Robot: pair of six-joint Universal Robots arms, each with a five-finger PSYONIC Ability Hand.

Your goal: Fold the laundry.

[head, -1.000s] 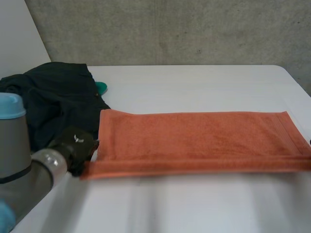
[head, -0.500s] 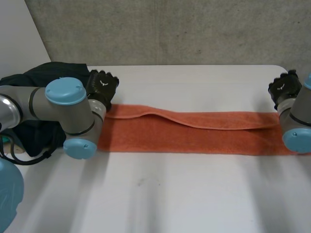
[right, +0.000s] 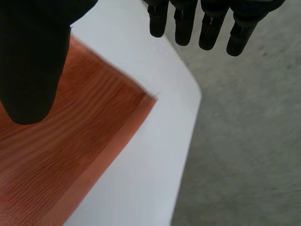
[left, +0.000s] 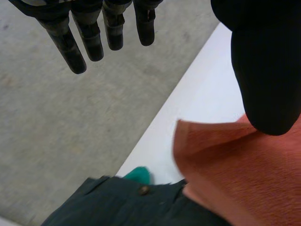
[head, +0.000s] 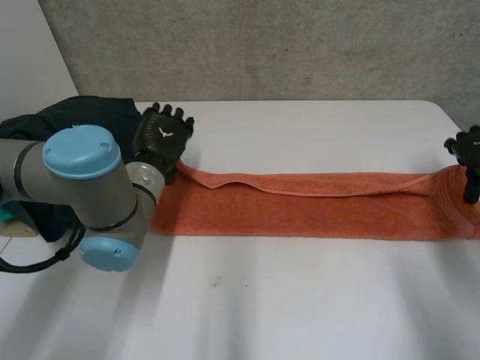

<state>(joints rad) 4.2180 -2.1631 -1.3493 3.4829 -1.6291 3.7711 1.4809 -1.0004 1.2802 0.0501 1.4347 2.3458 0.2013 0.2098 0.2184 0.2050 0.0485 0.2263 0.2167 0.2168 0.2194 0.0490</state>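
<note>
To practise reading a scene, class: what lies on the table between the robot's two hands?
A folded orange towel stretches from the left hand to the right hand, seen in the head view.

Left robot hand (head: 163, 136) and right robot hand (head: 468, 148) hover, both spread wide.

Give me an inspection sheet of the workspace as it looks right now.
Surface: white table.
Job's things: orange towel folded into a long strip across the table; dark garment heaped by its left end.
Clutter: small green item beside the dark garment.
Hands: left hand open over the towel's left end; right hand open over its right end.
Cables: black cable by the left arm.
Surroundings: concrete wall behind the table.
</note>
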